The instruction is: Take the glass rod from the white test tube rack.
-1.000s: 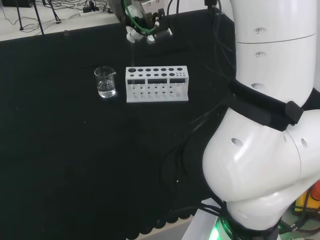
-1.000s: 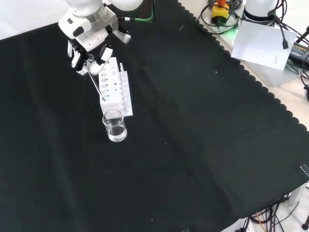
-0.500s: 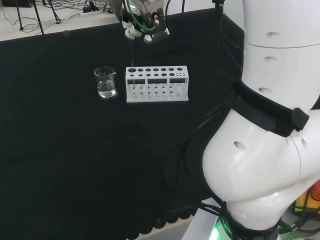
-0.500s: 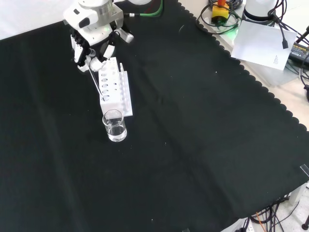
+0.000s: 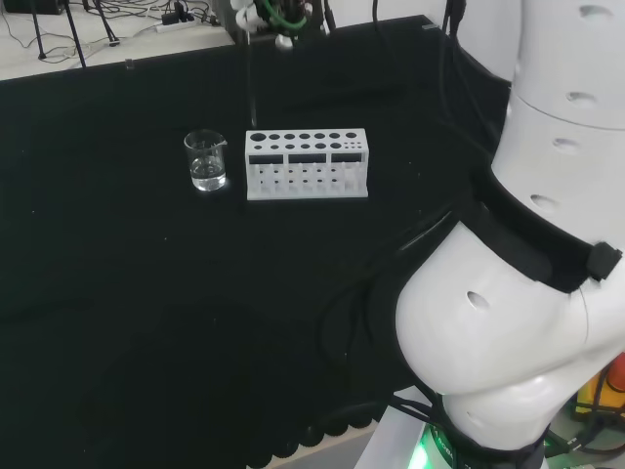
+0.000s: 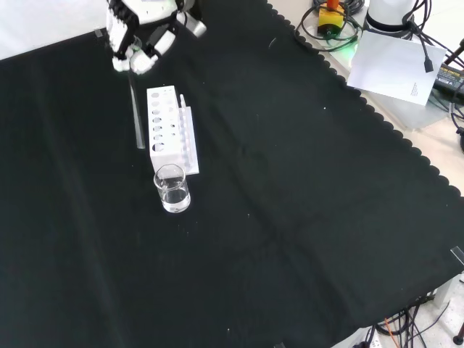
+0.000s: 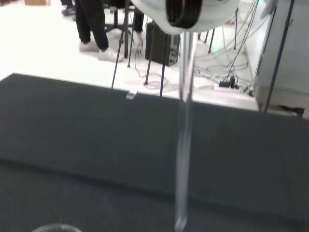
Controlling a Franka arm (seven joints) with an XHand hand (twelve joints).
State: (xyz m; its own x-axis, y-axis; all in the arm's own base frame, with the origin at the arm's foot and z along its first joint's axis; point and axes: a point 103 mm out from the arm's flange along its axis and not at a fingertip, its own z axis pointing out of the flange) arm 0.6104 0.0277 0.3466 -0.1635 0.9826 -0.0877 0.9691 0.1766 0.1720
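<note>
Glass rod (image 7: 183, 145) hangs from the hand (image 7: 186, 12) over black cloth (image 7: 96, 135)

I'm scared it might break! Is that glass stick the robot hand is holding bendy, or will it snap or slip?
The glass rod hangs dead straight from the hand, so it is probably stiff, not bendy. It looks thin and clear, so a knock against the white test tube rack could crack it. Being smooth, it might slide.

arm: white robot arm, its big rounded links at the head view's right | robot hand (image 6: 139, 38): black and white, at the front view's top left, raised above the desk, fingers (image 6: 143, 60) pointing down and curled in a pinch | holding: thin clear glass rod (image 6: 135, 109), hanging nearly upright
</note>
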